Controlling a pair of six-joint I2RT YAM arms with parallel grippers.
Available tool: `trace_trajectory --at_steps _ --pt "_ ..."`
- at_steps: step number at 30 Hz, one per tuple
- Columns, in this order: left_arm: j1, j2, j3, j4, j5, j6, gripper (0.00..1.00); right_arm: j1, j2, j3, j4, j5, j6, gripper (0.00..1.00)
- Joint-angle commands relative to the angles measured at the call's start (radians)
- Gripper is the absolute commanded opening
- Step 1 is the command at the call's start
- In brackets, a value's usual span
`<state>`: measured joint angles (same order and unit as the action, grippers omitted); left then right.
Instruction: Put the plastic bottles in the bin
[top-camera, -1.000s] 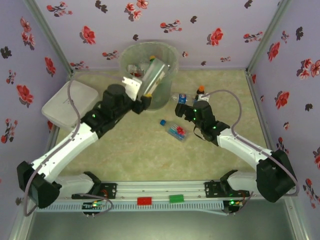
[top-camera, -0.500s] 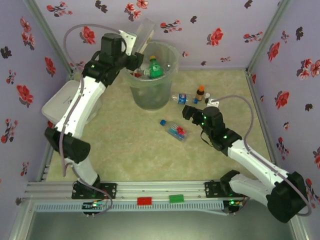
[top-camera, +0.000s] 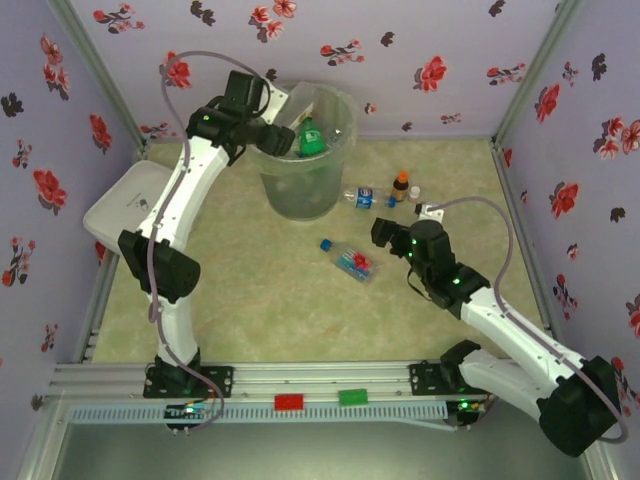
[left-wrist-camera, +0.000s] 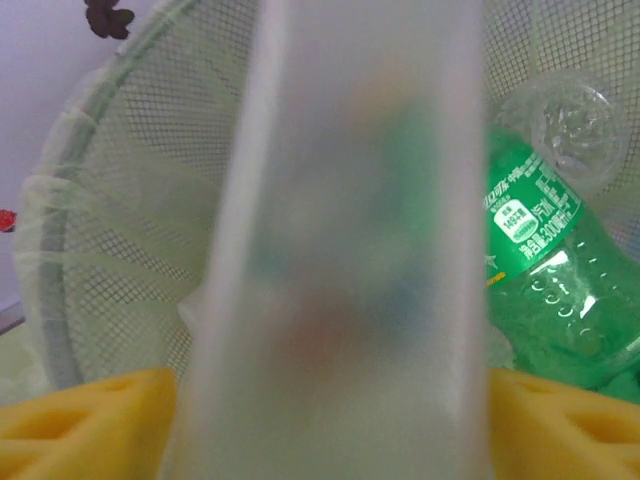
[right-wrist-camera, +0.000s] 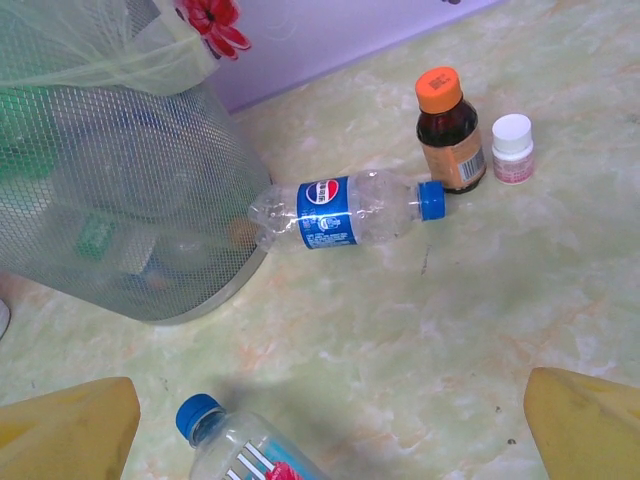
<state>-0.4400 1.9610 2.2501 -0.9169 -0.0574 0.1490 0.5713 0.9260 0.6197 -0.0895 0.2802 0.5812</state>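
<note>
One Pepsi-logo bottle (right-wrist-camera: 345, 212) beside bin (right-wrist-camera: 130, 230), green bottle (left-wrist-camera: 545, 270) inside, left pincer (left-wrist-camera: 330, 440) letting go of clear box (left-wrist-camera: 350, 230), right pincer (right-wrist-camera: 325, 430) wide

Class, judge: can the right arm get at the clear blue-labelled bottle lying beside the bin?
Probably yes: the open right gripper faces the clear blue-labelled plastic bottle across bare table.

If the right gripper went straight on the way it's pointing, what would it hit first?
Probably the blue-labelled bottle lying by the bin. Depth is unclear: the right gripper, angled down, might touch the table first.
</note>
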Motion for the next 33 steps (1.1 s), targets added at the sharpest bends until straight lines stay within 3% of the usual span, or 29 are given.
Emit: trace_trajectory --at_steps 1,7,13,16,22,27,33 --pt "0.007 -0.014 0.045 0.021 -0.02 -0.02 0.9 0.002 -0.021 0.011 -0.03 0.034 -0.028 1.0" --pt "0.007 -0.125 -0.07 0.17 -0.017 -0.078 0.94 0.002 -0.019 0.025 -0.056 0.024 -0.045 1.0" --pt "0.007 -0.203 -0.203 0.273 -0.005 -0.112 0.83 0.002 -0.025 0.038 -0.086 0.013 -0.048 1.0" --pt "0.007 -0.247 -0.277 0.299 0.01 -0.149 0.83 0.002 -0.023 0.036 -0.095 -0.004 -0.048 0.99" --pt "0.007 -0.453 -0.591 0.491 0.08 -0.28 1.0 0.002 -0.01 0.035 -0.164 -0.089 -0.058 1.0" --pt "0.007 -0.652 -0.905 0.677 0.147 -0.435 1.0 0.005 0.012 0.033 -0.231 -0.168 -0.068 1.0" --pt "0.007 -0.897 -1.31 0.894 0.136 -0.636 1.0 0.011 0.047 0.042 -0.26 -0.231 -0.09 1.0"
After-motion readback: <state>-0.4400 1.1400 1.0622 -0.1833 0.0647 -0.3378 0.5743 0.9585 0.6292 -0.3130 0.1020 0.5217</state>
